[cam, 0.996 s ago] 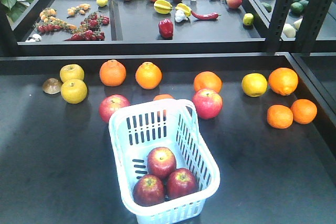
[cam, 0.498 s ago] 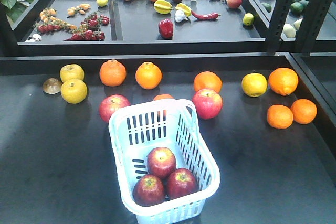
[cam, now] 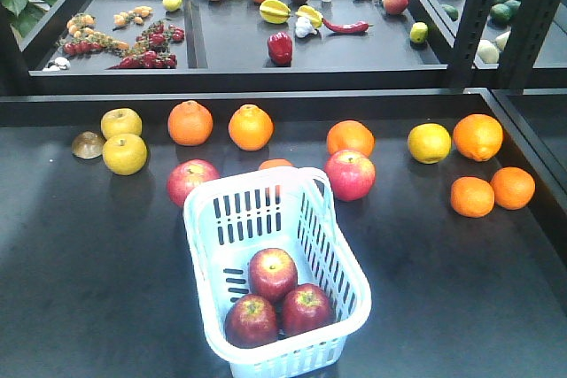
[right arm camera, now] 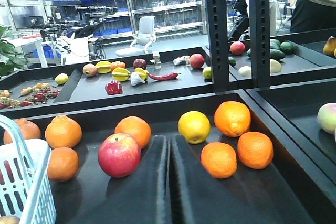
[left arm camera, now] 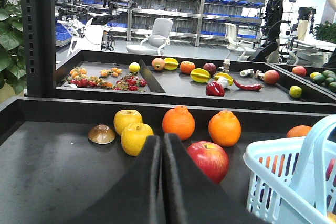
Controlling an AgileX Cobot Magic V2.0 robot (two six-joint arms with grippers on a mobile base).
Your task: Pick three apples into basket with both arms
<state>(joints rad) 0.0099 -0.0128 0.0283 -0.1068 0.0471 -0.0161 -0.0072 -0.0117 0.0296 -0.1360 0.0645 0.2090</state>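
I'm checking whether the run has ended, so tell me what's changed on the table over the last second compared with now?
Nothing visibly changed. In the front view the three apples lie in the same spots in the basket, and the loose fruit around it has not shifted. No arm appears in the front view, earlier or now.

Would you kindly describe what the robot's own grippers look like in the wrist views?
Only fingers show. The left gripper has two matte black, smooth, curved fingers tapering upward. The right gripper looks the same: dark, plain, unmarked. No cables or labels are visible; the arms themselves are out of view.
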